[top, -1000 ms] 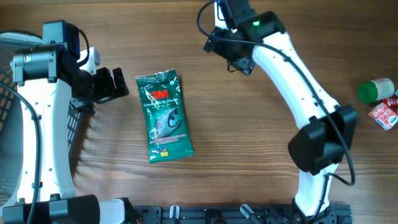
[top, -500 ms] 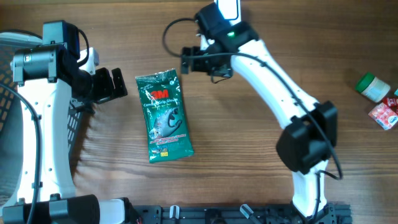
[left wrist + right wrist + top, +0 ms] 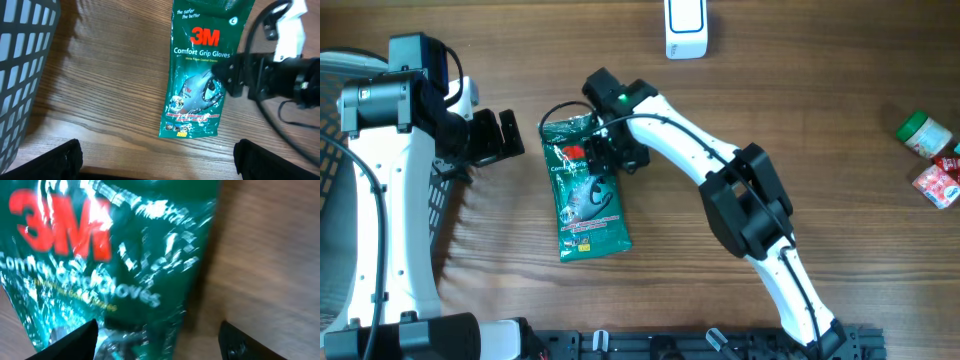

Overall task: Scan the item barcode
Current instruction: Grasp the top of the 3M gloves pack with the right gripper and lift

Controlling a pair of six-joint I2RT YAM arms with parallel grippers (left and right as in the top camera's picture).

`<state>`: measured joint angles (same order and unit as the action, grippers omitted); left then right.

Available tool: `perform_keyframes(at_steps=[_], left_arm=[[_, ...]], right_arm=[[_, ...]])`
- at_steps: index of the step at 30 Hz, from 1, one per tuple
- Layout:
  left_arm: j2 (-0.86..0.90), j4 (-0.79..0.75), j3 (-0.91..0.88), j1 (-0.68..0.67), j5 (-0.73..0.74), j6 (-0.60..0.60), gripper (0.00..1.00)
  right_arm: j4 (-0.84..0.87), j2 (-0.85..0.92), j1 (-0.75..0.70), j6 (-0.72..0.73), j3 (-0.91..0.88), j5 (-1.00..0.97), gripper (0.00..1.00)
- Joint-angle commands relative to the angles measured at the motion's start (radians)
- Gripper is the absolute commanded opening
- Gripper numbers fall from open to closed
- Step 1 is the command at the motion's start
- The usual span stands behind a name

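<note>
My wooden desk [image 3: 840, 80] is carrying a green glove packet [image 3: 588, 215], a white scanner [image 3: 686, 30], a green-capped jar [image 3: 920, 133], and a red packet [image 3: 937, 186].

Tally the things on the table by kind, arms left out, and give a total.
Packets: 2, the green glove packet and the red packet
Green-capped container: 1
White device: 1
Mesh basket: 1
Pink-and-white box: 1
Total: 6
</note>
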<state>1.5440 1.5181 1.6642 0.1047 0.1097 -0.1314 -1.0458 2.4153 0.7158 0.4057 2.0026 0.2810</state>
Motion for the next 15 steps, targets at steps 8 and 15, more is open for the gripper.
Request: perform_keyframes(at_steps=[8, 15], left_arm=[[-0.013, 0.000, 0.001, 0.003, -0.006, 0.023, 1.00], [-0.013, 0.000, 0.001, 0.003, -0.006, 0.023, 1.00]], right_arm=[[-0.076, 0.079, 0.028, 0.280, -0.015, -0.092, 0.04], [-0.418, -0.037, -0.138, 0.442, -0.013, -0.426, 0.04]])
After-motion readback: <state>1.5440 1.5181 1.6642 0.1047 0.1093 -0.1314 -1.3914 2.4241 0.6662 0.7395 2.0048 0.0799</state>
